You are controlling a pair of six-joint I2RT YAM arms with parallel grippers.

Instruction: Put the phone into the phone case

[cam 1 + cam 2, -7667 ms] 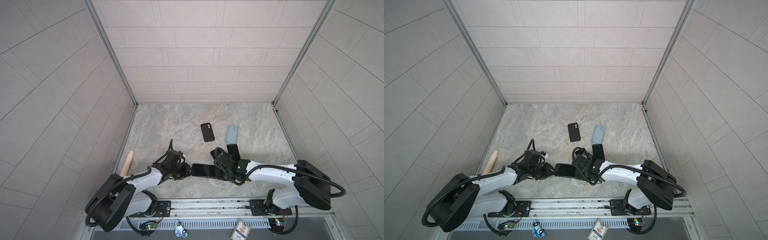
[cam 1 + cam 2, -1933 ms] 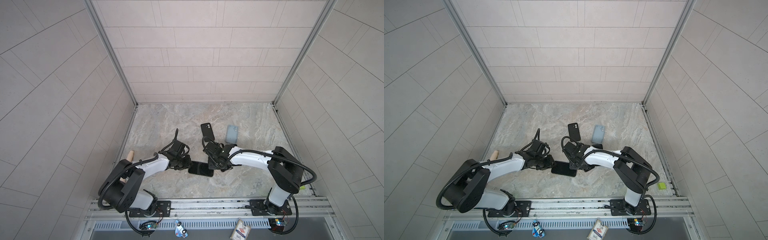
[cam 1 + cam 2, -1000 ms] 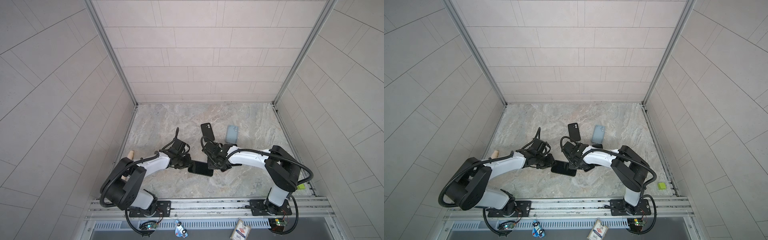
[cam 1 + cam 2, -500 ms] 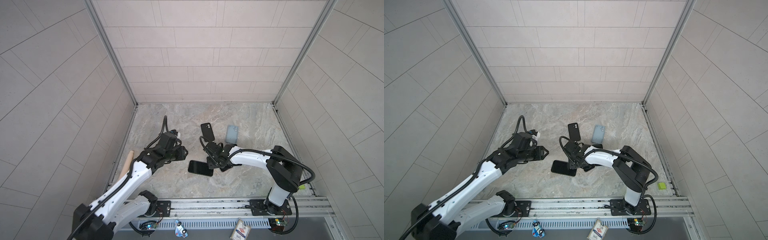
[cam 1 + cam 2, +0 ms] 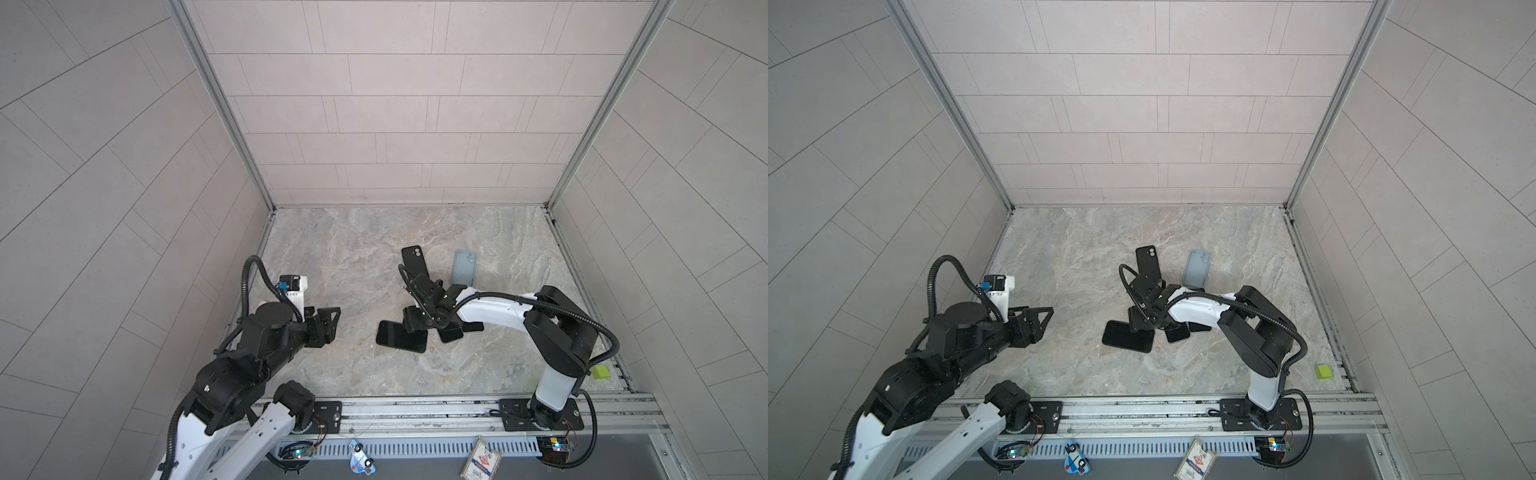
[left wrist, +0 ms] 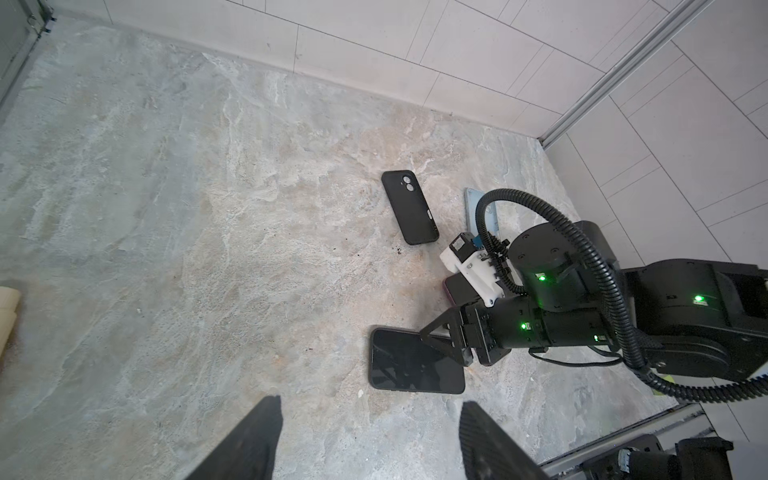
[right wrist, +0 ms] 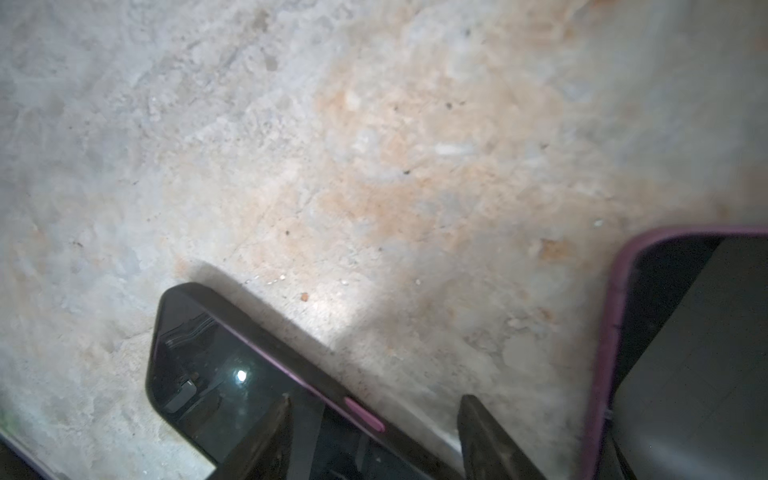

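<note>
The black phone (image 5: pixel 401 336) (image 5: pixel 1127 336) lies flat and screen up on the stone floor, with a dark rim and a pink side button (image 7: pixel 363 411) along its edge. My right gripper (image 5: pixel 415 326) (image 7: pixel 374 440) hovers open over the phone's right end. One of its fingers is above the screen and the other above the floor. My left gripper (image 5: pixel 328 325) (image 6: pixel 370 436) is open and empty, raised well to the left of the phone (image 6: pixel 415 365). A black phone case (image 5: pixel 414 262) (image 6: pixel 409 212) lies farther back, camera holes up.
A blue-grey case (image 5: pixel 464 267) (image 5: pixel 1197 268) lies to the right of the black case. A purple-rimmed phone (image 7: pixel 665 353) (image 5: pixel 451 334) sits under my right arm. A green block (image 5: pixel 601 371) rests by the right wall, and a cream dowel (image 6: pixel 6 307) by the left wall.
Both grippers have opened. My left arm has pulled back to the left and risen away from the phone. The right gripper stays over the phone's right end.
</note>
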